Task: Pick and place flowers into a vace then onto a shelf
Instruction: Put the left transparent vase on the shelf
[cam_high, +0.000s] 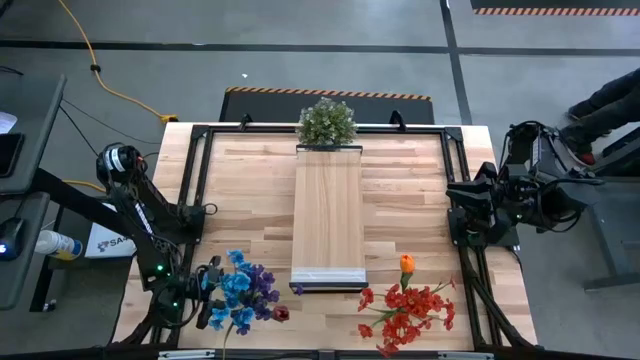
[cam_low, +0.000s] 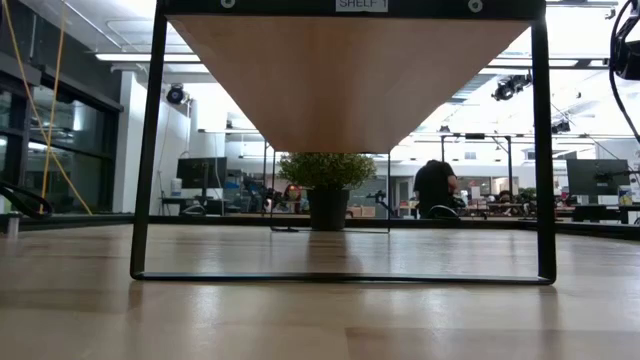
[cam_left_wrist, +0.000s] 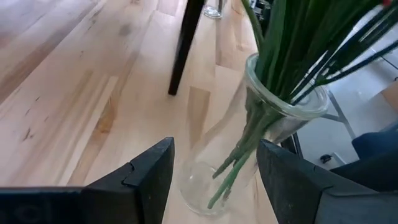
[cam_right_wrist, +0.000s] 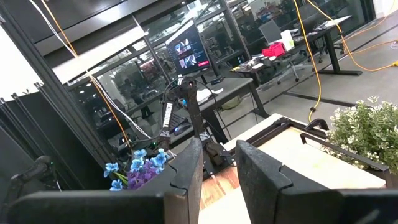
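A clear glass vase (cam_left_wrist: 249, 124) holds a bunch of green stems (cam_left_wrist: 292, 56). Their blue, purple and dark red blooms (cam_high: 243, 290) show near the table's front left corner. My left gripper (cam_left_wrist: 214, 155) stands there, part open at the vase. Red and orange flowers (cam_high: 405, 305) stand in another glass vase at the front right. The raised light-wood shelf (cam_high: 328, 215) runs down the table's middle. My right gripper (cam_right_wrist: 217, 165) is raised at the table's right edge, level, with a narrow gap between its fingers and nothing in it. My left gripper has the vase's lower body (cam_left_wrist: 252, 167) between its two fingers, one on each side. The fingers come from the table's left, slanting down. The vase is upright. I cannot tell whether its bottom rests on the table.
A bushy green plant (cam_high: 326, 122) stands at the shelf's far end. The shelf's black frame legs (cam_low: 148, 150) stand on the tabletop (cam_high: 400, 190). A black frame rims the table. A person sits beyond the table's right side (cam_high: 610, 100), and another in the room behind (cam_low: 435, 190).
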